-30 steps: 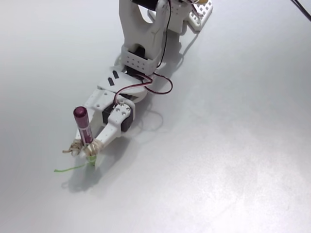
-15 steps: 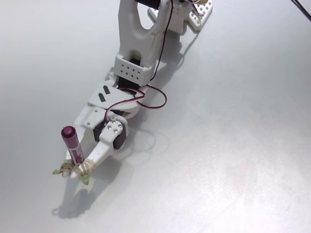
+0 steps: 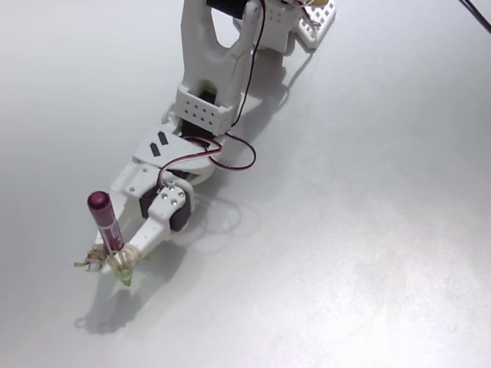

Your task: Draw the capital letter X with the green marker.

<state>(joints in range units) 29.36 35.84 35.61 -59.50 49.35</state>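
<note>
The green marker (image 3: pixel 110 234) stands nearly upright at the lower left of the fixed view, magenta-purple half on top and light green tip (image 3: pixel 125 279) pointing down at the white table (image 3: pixel 345 268). My gripper (image 3: pixel 116 259) is shut on it near the green end, with tan rubber bands wound around the fingers and the pen. The tip is at or just above the surface; I cannot tell whether it touches. No green X or line shows on the table.
The white arm (image 3: pixel 207 100) reaches down from the top centre, with a red and black wire (image 3: pixel 242 149) looping at its side. A white perforated part (image 3: pixel 318 23) lies by the base, and a black cable (image 3: pixel 476 15) crosses the top right corner.
</note>
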